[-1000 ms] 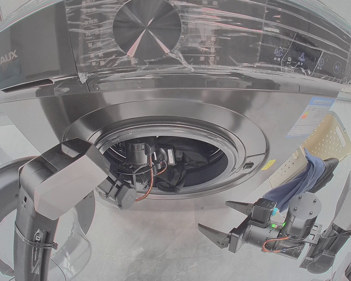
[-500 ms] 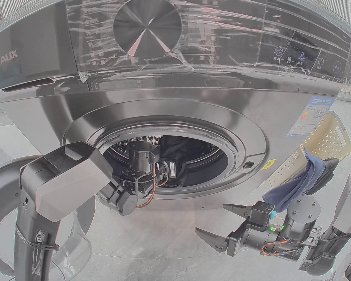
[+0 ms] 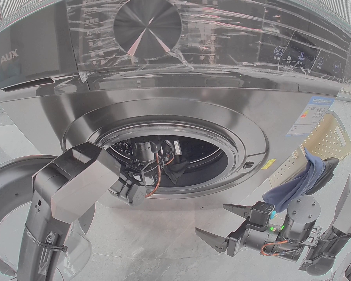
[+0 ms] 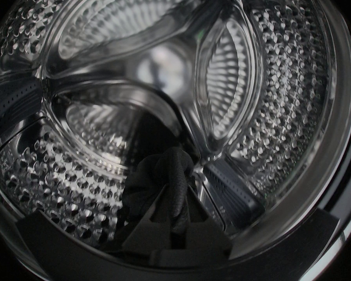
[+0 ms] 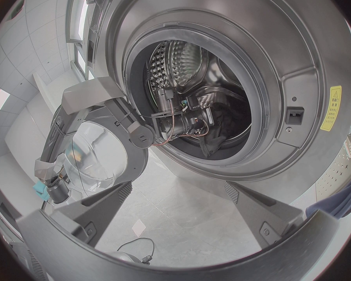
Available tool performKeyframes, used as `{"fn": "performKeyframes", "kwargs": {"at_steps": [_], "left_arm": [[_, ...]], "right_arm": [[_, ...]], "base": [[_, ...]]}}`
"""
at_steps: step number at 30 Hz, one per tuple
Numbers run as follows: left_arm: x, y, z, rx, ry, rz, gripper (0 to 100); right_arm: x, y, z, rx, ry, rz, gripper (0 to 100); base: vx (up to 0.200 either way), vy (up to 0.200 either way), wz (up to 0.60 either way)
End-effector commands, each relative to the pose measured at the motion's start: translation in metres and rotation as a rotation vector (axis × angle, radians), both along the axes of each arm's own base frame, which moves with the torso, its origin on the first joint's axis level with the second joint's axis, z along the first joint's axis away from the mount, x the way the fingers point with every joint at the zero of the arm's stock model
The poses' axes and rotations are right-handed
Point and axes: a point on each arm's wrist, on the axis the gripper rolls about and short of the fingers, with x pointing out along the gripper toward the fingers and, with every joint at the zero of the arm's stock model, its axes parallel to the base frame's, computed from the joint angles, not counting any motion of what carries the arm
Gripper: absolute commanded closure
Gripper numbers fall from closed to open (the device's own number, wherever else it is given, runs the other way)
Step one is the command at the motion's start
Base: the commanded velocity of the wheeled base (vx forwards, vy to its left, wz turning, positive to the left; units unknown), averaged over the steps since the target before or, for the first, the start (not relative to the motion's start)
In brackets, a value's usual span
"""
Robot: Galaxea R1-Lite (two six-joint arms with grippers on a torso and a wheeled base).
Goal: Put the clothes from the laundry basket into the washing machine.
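black cloth (image 4: 165,176): bunched in the left gripper's pinch, inside the drum; in the head view it hangs dark just inside the washer's mouth, a little left of centre
left gripper (image 4: 174,220): fingers pressed together on the black cloth; its arm comes in from the lower left of the head view and passes through the mouth
step in hand: loading; the black cloth is past the mouth but not yet let go
next move: likely to push a little deeper, spread the fingers so the cloth drops onto the drum wall, then pull the arm straight out without dragging the cloth over the lip
risk: part of the cloth droops close to the lip of the mouth and could catch on the gripper as it leaves
drum (image 4: 296,98): holds the black cloth and the gripper; whether the cloth touches the wall, I cannot tell
washer (image 3: 222,110): centre of the head view, mouth open
door (image 3: 4,192): swung wide, lower left
basket (image 3: 331,137): right edge, just beside the washer
blue cloth (image 3: 296,186): draped over the basket's rim, hanging outward; probably next to go in
right gripper (image 3: 211,218): fingers spread, holding nothing, lower right above the floor, near the blue cloth's hanging end
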Motion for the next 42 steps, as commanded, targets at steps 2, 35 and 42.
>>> {"fn": "performKeyframes", "kwargs": {"at_steps": [2,35,42], "left_arm": [[0.022,-0.009,-0.004,-0.064,-0.101,0.053,100],[0.005,-0.012,-0.030,0.055,0.102,0.007,0],[-0.018,-0.010,-0.011,0.059,0.110,-0.012,100]], "right_arm": [[0.000,0.000,0.000,-0.001,0.001,0.001,0],[-0.005,0.004,-0.003,-0.007,0.014,0.023,0],[-0.005,0.004,-0.003,-0.007,0.014,0.023,0]], "base": [[0.000,0.000,0.00],[0.000,0.000,0.00],[0.000,0.000,0.00]]}}
